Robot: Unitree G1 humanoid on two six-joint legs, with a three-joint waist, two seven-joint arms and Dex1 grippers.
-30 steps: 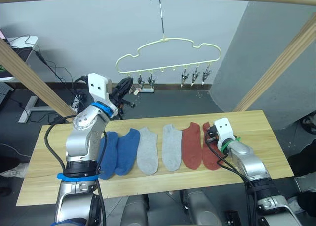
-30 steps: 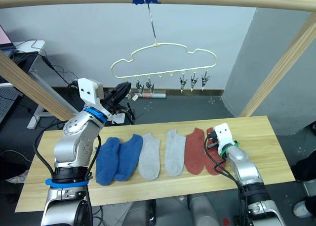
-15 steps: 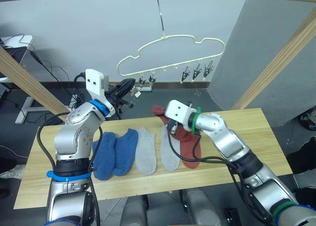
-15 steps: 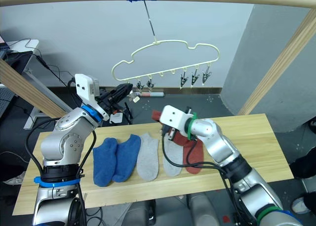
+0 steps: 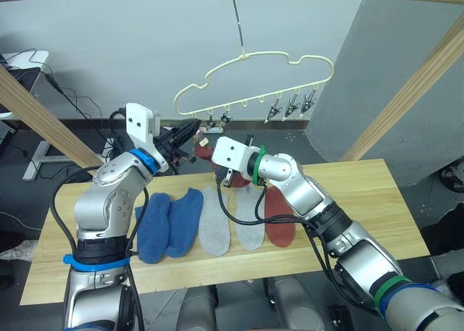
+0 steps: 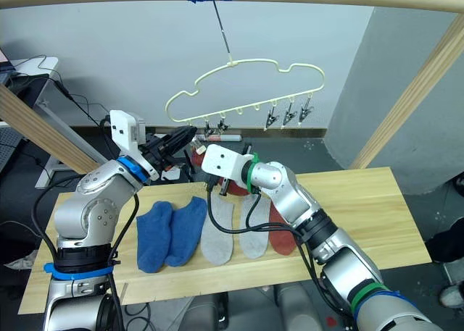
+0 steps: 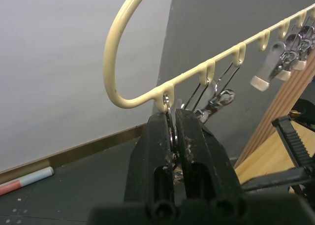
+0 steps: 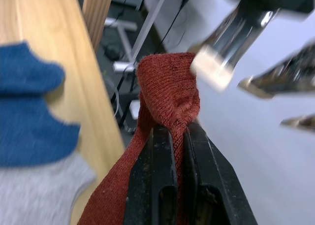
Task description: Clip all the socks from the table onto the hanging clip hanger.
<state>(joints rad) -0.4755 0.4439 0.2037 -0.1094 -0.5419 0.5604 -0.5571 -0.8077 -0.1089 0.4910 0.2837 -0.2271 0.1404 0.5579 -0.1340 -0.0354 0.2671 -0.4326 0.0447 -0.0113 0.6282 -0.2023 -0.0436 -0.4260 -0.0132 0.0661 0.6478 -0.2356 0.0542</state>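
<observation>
- The right gripper (image 8: 170, 136) is pinched tight on a red sock (image 5: 205, 153). A second ago it was down on the table (image 5: 362, 193) at the far right end of the row. Half a second ago the sock was already in the air. Now the sock is up near the left end of the hanger (image 5: 254, 77).
- The top of the sock sticks out past the fingertips. The rest hangs down under the gripper, off the table.
- In the right wrist view a clip (image 8: 216, 57) is just beside the top of the sock. I cannot tell if they touch.
- The left gripper (image 7: 173, 131) is closed on the end clip (image 7: 168, 112) of the hanger. It has stayed there the whole time. I think it is holding that clip ready for the sock.
- So the first sock is lifted but not clipped yet. The next job, I think, is to push the sock top into that clip.
- The hanger hangs from a thin hook (image 5: 237, 23) and has tipped a bit, so it could swing away.
- Five socks still lie on the table: two blue socks (image 5: 172, 222), two grey socks (image 5: 232, 219) and one more red one (image 5: 280, 219).
- The other clips (image 5: 292, 105) on the hanger hold nothing.
</observation>
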